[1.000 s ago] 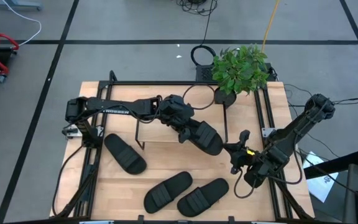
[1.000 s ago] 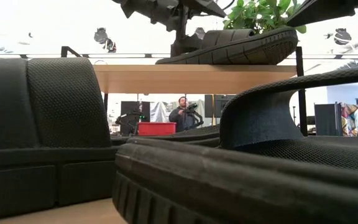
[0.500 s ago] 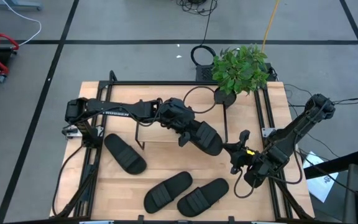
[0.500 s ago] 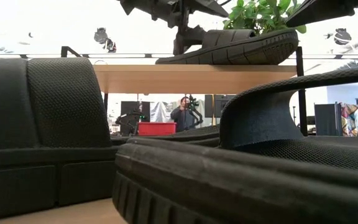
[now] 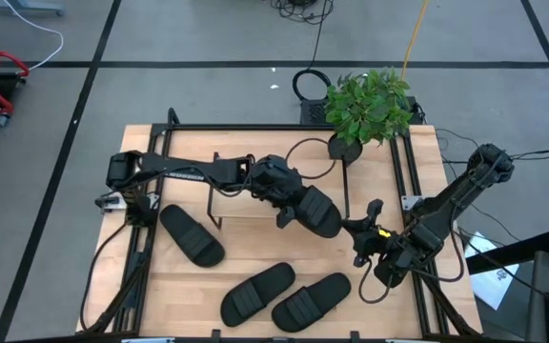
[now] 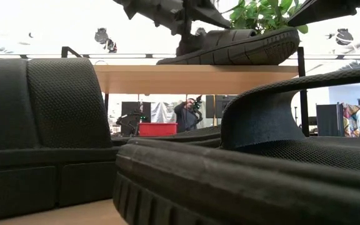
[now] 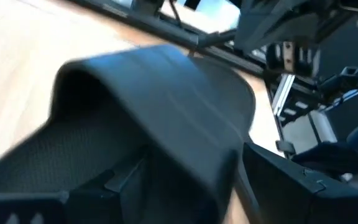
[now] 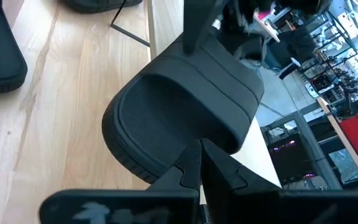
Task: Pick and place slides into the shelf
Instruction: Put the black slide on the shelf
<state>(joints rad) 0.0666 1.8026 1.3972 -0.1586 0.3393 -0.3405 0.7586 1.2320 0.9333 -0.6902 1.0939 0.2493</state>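
Note:
One black slide (image 5: 318,212) lies with its sole on the right end of the shelf's light plank (image 6: 192,78), heel end flat and toe end curving up. My left gripper (image 5: 289,204) reaches over the shelf (image 5: 246,205) from the table's left and is part open around that slide's strap (image 7: 166,93). Three more slides lie on the table: one left of the shelf (image 5: 192,234) and two near the near edge (image 5: 257,292) (image 5: 312,301). My right gripper (image 5: 362,234) waits shut, just right of the shelf. My left gripper is around the side of the slide's ribbed strap (image 7: 219,177), one finger (image 7: 120,180) under the strap on the footbed and one (image 7: 284,177) outside it. It comes slanting down from the table's left. The slide's sole (image 6: 242,50) rests on the shelf plank.
A potted plant (image 5: 370,105) stands at the table's far edge behind the shelf's right end. The two near slides fill the low view's foreground (image 6: 55,137) (image 6: 261,169). People stand in the room beyond the table (image 6: 186,115).
My left arm has stretched a little toward the table's right and near edge, its gripper sinking closer onto the slide. The slide has stayed where it was on the shelf plank. My right arm has kept still.

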